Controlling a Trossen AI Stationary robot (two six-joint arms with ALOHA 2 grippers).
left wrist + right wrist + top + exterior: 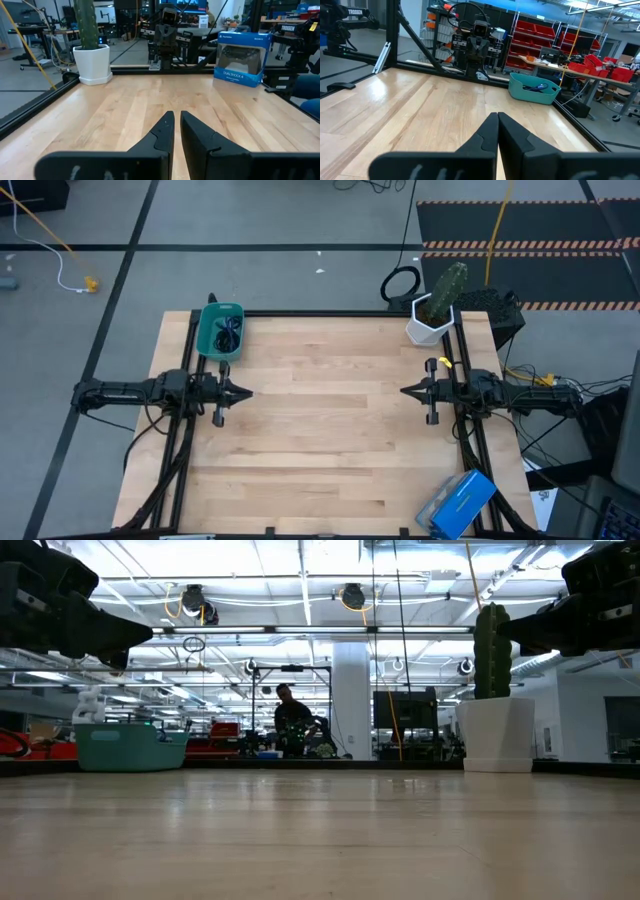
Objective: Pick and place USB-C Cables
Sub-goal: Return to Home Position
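- The USB-C cables (pixel 229 331) lie heaped in the teal tray (pixel 203 340) at a table corner on my left side. I see dark coils and a hint of blue, but not each cable singly.
- No cable shows on the bare table (pixel 320 440), so I judge the placing done.
- My left gripper (pixel 247 392) hovers near the tray, fingers pressed together, pinching nothing.
- My right gripper (pixel 404 391) faces it across the table, likewise closed and empty.
- I judge that only settling at rest is left.
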